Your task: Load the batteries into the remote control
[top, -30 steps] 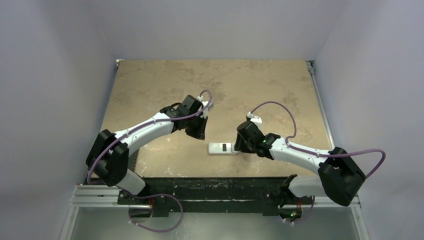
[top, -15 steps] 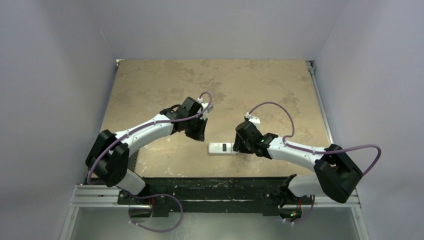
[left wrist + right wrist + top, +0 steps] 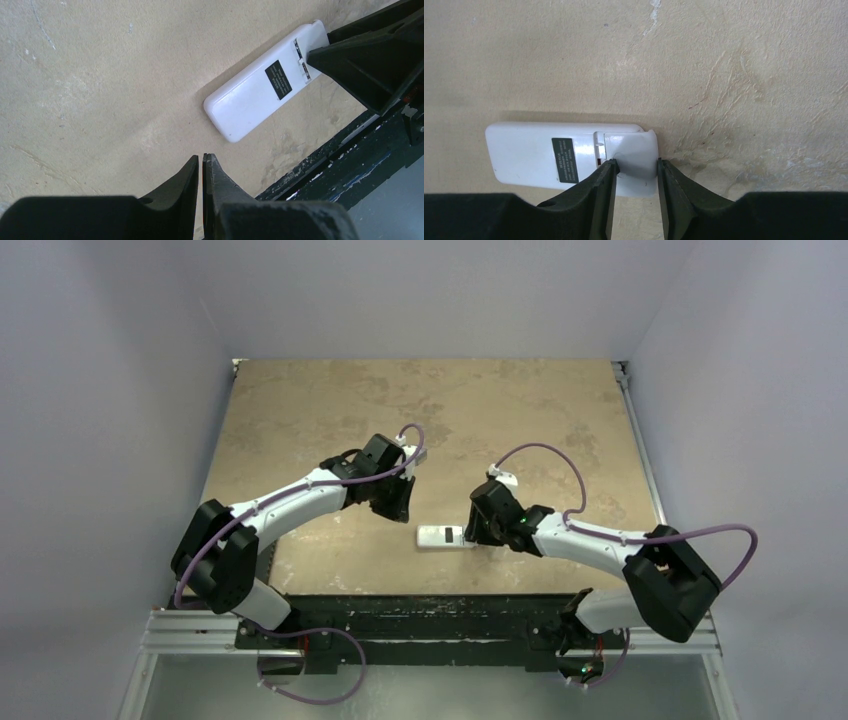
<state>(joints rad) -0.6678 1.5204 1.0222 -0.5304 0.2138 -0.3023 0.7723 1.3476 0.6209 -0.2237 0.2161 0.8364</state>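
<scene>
Remote control (image 3: 440,537) lies back-up on the worktop (image 3: 320,410) near its front edge, w/ open room on the far side. Right gripper (image 3: 635,167) straddles the remote's right end, jaws either side of a light-grey cover plate (image 3: 638,147), prob. pinching it. Left gripper (image 3: 201,161) hangs just off the remote's left end, jaws clenched on nothing.

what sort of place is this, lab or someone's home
Likely a lab robot cell: left arm and right arm bolted to a metal rail, plain walls boxing in the table.
</scene>
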